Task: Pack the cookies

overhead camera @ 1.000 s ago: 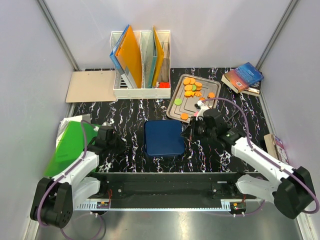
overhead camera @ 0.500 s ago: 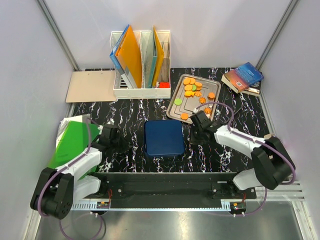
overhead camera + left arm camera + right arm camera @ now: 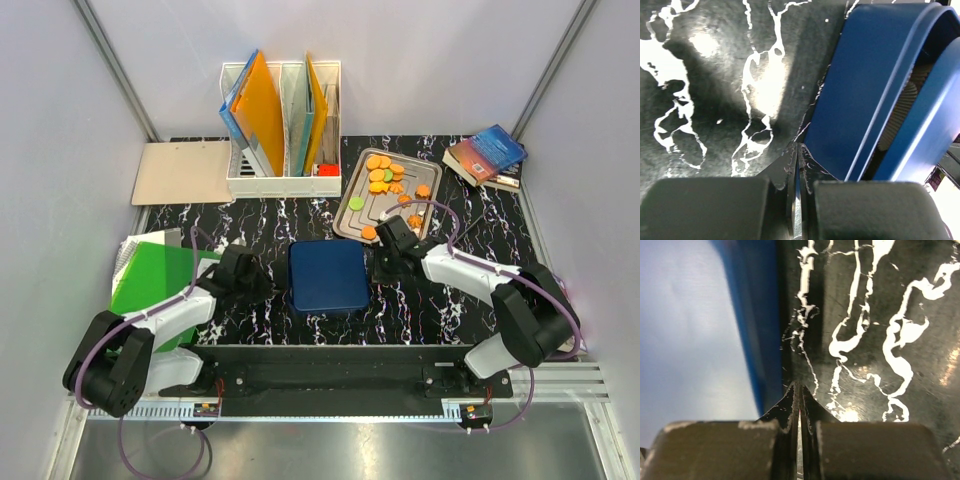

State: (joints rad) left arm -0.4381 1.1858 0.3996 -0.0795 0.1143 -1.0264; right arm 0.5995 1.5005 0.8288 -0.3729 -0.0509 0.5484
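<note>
The cookies (image 3: 383, 174) are small discs, mostly orange with two green ones (image 3: 356, 203), lying on a metal tray (image 3: 342, 222) at the back right. A closed blue box (image 3: 328, 277) sits mid-table. My left gripper (image 3: 268, 284) is shut and empty, its tips at the box's left side. In the left wrist view the gripper (image 3: 797, 148) touches the blue box (image 3: 865, 85), and a gap between lid and base shows a ribbed pale cup (image 3: 901, 112). My right gripper (image 3: 376, 268) is shut and empty at the box's right side. It also shows in the right wrist view (image 3: 799, 386), beside the box wall (image 3: 757, 330).
A white file rack (image 3: 282, 120) with folders stands at the back. A tan clipboard (image 3: 182, 172) lies at the back left, a green folder (image 3: 150, 290) at the left, and books (image 3: 487, 155) at the back right. The tabletop is black marble (image 3: 450, 310).
Both arms have closed in on the blue box. The left gripper moved right to its left side, and the right gripper came down at its right side. Both stay shut.
</note>
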